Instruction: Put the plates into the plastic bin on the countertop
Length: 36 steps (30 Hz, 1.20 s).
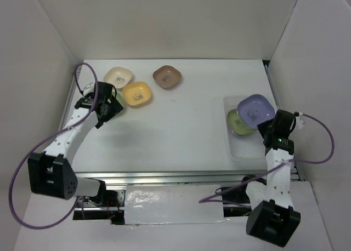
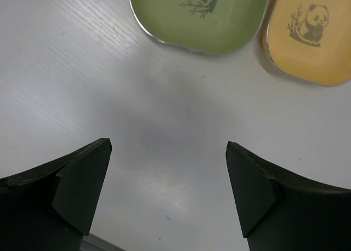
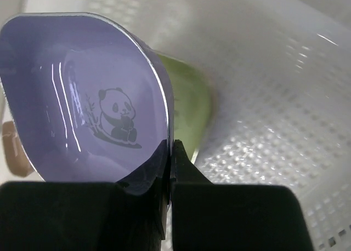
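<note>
Over the plastic bin [image 1: 241,150] at the right of the countertop [image 1: 181,130], a lavender plate [image 1: 255,109] is held tilted, its near rim pinched between the closed fingers of the right gripper [image 1: 267,131]. The right wrist view shows those fingers [image 3: 186,166] clamped on the rim of the plate, whose centre carries a small printed panda sitting by bamboo stalks; no lettering can be read. Under and partly behind it, a green plate [image 1: 237,124] lies inside the bin; whether the two touch I cannot tell.

Across the countertop, at its far left, four more plates rest well apart from the bin: a cream plate [image 1: 118,75], a yellow plate [image 1: 136,93] just beside it, a second green plate partly hidden under the left gripper, and a brown plate [image 1: 166,76] to their right. The left gripper [image 1: 111,107] hangs near the yellow plate, its jaws spread wide and holding nothing. Its wrist view shows a panda print on both plates ahead.
</note>
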{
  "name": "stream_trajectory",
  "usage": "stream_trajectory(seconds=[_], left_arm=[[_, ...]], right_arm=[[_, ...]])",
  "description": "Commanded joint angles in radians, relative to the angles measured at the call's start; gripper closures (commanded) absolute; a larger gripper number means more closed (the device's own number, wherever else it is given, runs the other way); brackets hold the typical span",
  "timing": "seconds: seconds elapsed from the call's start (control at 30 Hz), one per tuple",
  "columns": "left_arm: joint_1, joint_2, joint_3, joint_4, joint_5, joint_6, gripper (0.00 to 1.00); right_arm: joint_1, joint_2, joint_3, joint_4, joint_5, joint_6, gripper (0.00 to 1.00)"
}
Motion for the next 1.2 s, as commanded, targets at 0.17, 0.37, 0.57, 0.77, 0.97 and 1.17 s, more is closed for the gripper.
stream_trajectory(seconds=[0.17, 0.37, 0.57, 0.77, 0.97, 1.17], left_arm=[[0.134, 0.214, 0.152, 0.047, 0.133, 0.118, 0.01], [0.209, 0.263, 0.143, 0.064, 0.185, 0.124, 0.01], [0.259, 0.299, 0.180, 0.055, 0.188, 0.124, 0.01], [0.352, 0.440, 0.247, 0.110, 0.273, 0.134, 0.01], [0.361, 0.671, 0.410, 0.020, 0.214, 0.112, 0.04], [0.396, 0.747, 0.370, 0.037, 0.224, 0.064, 0.65]], right_arm=[[-0.104, 0.134, -0.004, 0.070, -0.221, 0.067, 0.94], [-0.041, 0.121, 0.011, 0.078, -0.293, 0.109, 0.00], [-0.012, -0.083, 0.054, -0.014, -0.233, 0.136, 0.00], [0.016, -0.186, 0.139, -0.065, -0.310, 0.090, 0.00], [0.056, -0.232, 0.151, -0.077, -0.362, 0.072, 0.00], [0.099, -0.247, 0.162, -0.073, -0.373, 0.070, 0.00]])
